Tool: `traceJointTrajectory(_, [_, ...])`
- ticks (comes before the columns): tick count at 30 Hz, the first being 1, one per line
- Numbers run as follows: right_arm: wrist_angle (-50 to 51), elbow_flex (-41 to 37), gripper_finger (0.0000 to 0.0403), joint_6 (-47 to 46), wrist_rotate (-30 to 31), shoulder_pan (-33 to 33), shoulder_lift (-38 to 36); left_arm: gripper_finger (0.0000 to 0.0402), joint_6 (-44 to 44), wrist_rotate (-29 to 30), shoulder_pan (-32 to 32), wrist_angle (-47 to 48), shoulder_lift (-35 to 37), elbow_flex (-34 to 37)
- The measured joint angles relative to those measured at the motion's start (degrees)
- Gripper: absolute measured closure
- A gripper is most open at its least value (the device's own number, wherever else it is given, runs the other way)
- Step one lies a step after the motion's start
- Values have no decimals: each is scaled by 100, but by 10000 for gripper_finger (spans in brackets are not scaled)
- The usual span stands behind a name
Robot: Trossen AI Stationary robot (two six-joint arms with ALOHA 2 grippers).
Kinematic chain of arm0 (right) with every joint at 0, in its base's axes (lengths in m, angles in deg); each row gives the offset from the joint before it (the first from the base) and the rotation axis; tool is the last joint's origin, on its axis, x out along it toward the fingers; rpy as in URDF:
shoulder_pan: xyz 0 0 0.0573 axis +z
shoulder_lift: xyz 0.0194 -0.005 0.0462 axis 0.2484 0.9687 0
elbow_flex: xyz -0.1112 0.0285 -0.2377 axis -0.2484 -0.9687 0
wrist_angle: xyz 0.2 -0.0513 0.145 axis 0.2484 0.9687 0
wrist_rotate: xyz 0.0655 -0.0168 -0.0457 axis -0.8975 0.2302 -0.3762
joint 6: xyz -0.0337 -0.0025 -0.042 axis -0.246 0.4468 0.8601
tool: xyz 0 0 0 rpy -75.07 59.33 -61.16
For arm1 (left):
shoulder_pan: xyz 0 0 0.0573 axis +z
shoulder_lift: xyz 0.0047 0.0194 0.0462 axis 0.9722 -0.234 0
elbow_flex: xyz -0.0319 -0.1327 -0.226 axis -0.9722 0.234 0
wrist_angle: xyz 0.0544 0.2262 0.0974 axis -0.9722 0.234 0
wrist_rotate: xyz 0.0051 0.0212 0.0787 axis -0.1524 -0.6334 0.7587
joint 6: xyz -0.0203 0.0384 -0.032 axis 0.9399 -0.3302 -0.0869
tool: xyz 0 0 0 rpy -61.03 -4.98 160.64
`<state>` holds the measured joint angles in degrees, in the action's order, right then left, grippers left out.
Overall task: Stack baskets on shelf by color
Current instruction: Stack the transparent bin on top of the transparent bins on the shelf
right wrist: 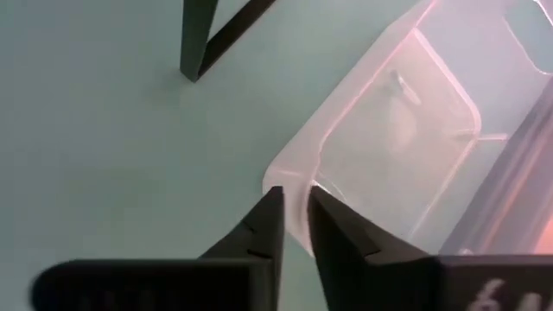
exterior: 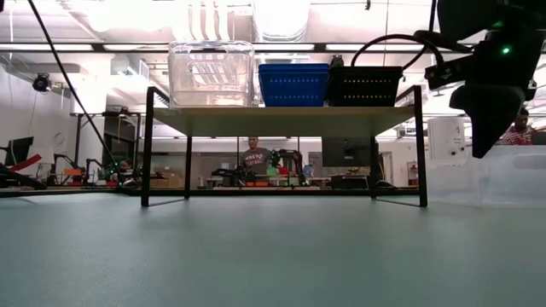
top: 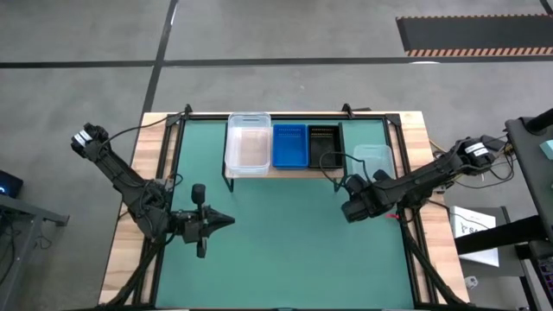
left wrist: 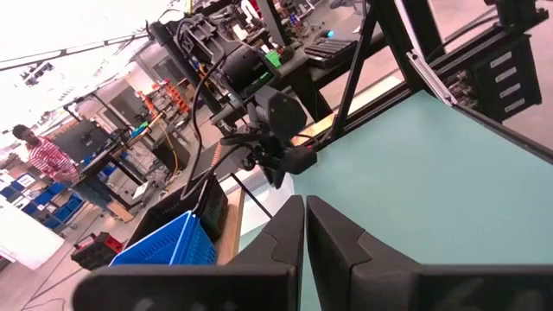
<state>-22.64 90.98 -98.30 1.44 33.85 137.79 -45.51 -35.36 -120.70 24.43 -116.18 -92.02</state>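
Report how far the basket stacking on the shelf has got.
Done: clear basket, blue basket and black basket sit side by side on the shelf. In hand: the right gripper, fingers nearly closed, hovers at the corner of a clear tub on the table beside the shelf. Left: lifting that tub onto the clear basket. The left gripper waits, shut.

Three baskets [top: 247, 143] on the shelf [top: 285, 170] (fourth basket [top: 373, 157] right, on table [top: 285, 250]).

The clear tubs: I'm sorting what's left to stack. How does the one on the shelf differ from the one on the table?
The clear tub on the shelf sits raised beside the blue basket; the clear tub on the table rests low near the right gripper. Both are see-through and upright.
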Motion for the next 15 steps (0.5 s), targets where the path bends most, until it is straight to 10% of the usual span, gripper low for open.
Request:
traceJointTrajectory(8, [5,100,391,74,-475,0,-246,402,0,-2,1,-68,1,4])
traceJointTrajectory(15, [-310,422,394,904,-2253,226,-300,402,-2,-2,1,-134,2,1])
